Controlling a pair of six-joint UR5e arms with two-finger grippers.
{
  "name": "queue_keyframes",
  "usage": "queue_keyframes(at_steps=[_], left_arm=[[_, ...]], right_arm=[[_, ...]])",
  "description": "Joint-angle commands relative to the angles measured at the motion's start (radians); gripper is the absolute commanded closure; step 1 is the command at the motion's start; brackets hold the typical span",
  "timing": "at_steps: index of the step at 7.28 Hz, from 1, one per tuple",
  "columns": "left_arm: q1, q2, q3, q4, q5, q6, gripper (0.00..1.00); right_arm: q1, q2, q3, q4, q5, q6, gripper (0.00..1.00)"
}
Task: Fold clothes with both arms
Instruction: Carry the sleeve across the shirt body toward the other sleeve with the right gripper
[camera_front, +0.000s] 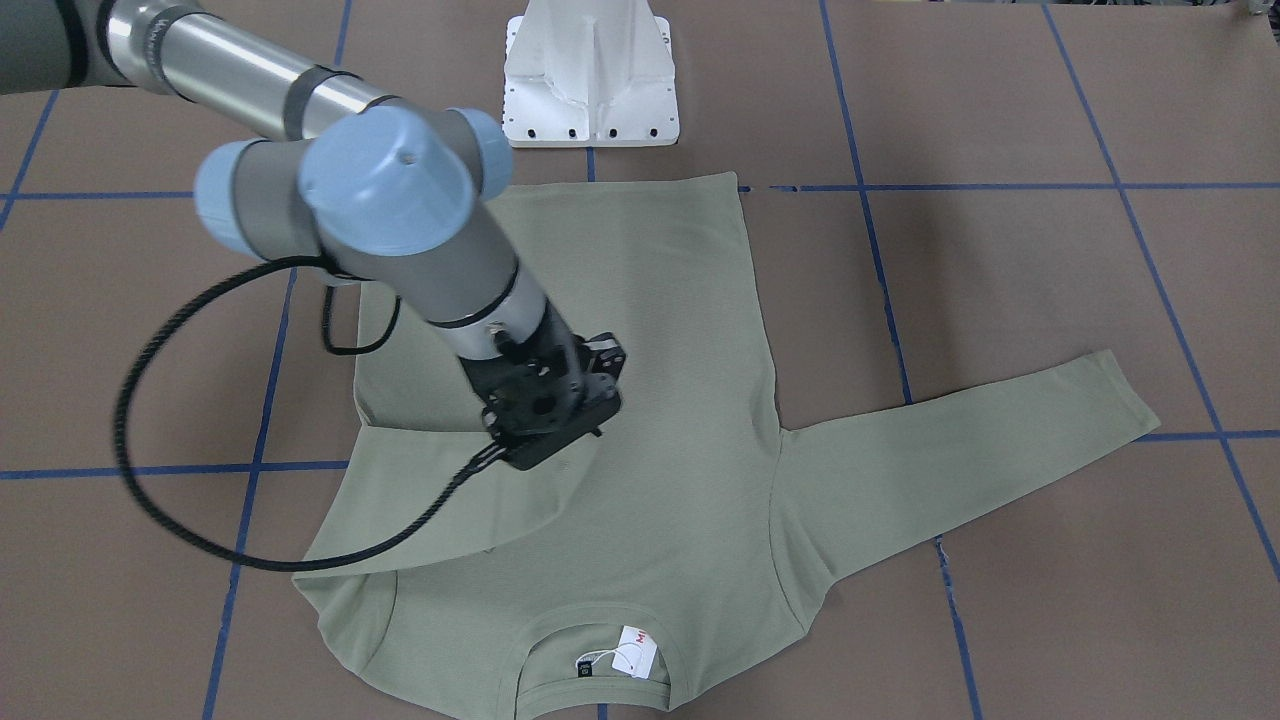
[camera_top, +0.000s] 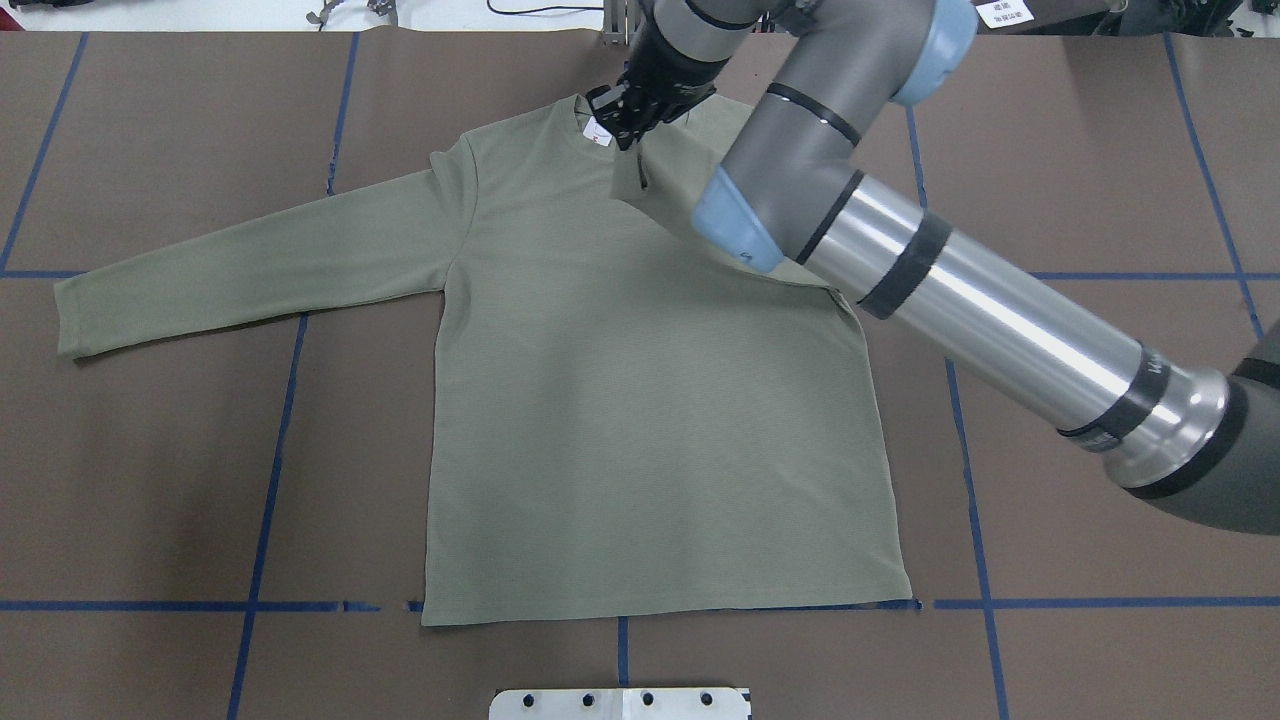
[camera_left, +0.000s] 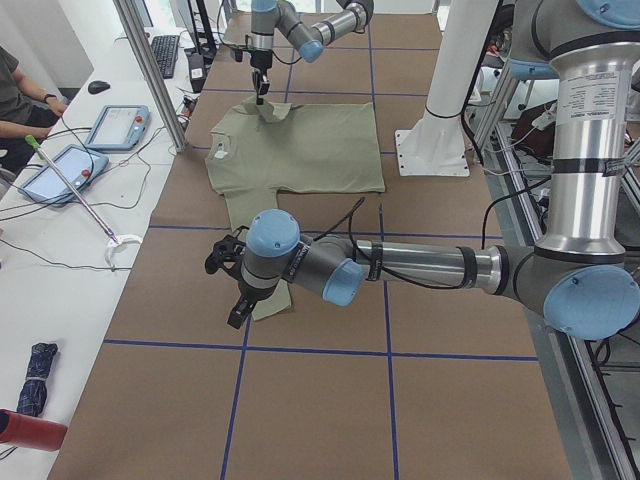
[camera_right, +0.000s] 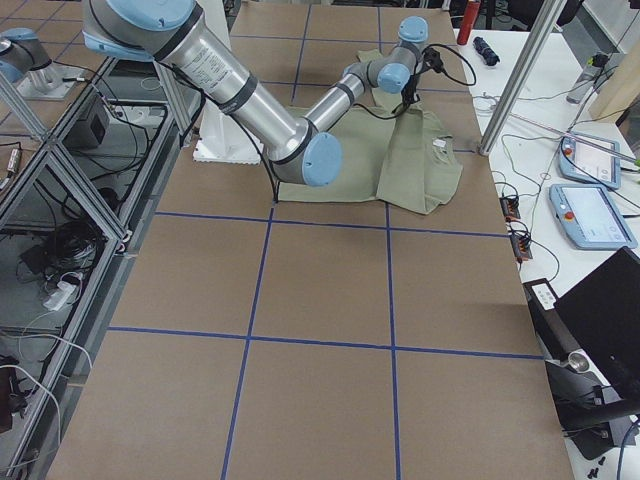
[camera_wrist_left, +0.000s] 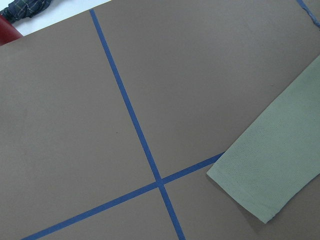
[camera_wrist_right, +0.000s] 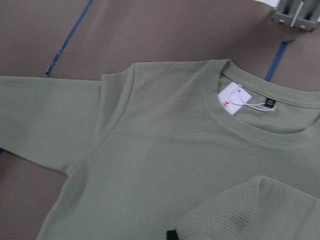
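The olive-green long-sleeved shirt (camera_front: 660, 380) lies flat, front up, its neck with the white hang tag (camera_front: 635, 650) on the far side from the robot. Its left sleeve (camera_top: 250, 260) stretches straight out, and the cuff (camera_wrist_left: 265, 170) shows in the left wrist view. The right sleeve (camera_front: 420, 500) is folded across the chest. My right gripper (camera_top: 635, 115) sits over the chest near the collar, shut on that sleeve's cuff (camera_wrist_right: 250, 210). My left gripper (camera_left: 228, 285) shows only in the exterior left view, high above the left cuff; I cannot tell whether it is open or shut.
The white pedestal base (camera_front: 590, 80) stands just behind the shirt's hem. Blue tape lines (camera_top: 270, 450) grid the brown table. An operator (camera_left: 15, 90) sits at a side bench with tablets (camera_left: 115, 125). A red bottle (camera_wrist_left: 10, 25) lies past the table's end.
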Motion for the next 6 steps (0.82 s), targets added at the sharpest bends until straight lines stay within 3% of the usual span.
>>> queue_keyframes(at_steps=[1,3,6], left_arm=[[0.000,0.000,0.000,0.000,0.002,0.000,0.00],[0.000,-0.001,0.000,0.005,0.001,-0.001,0.00],[0.000,-0.001,0.001,0.005,0.002,-0.001,0.00]], right_arm=[[-0.118,0.132,-0.156,0.017,-0.172,0.004,1.00],[-0.209,0.137,-0.170,0.046,-0.256,0.005,1.00],[-0.234,0.154,-0.176,0.112,-0.265,0.051,1.00]])
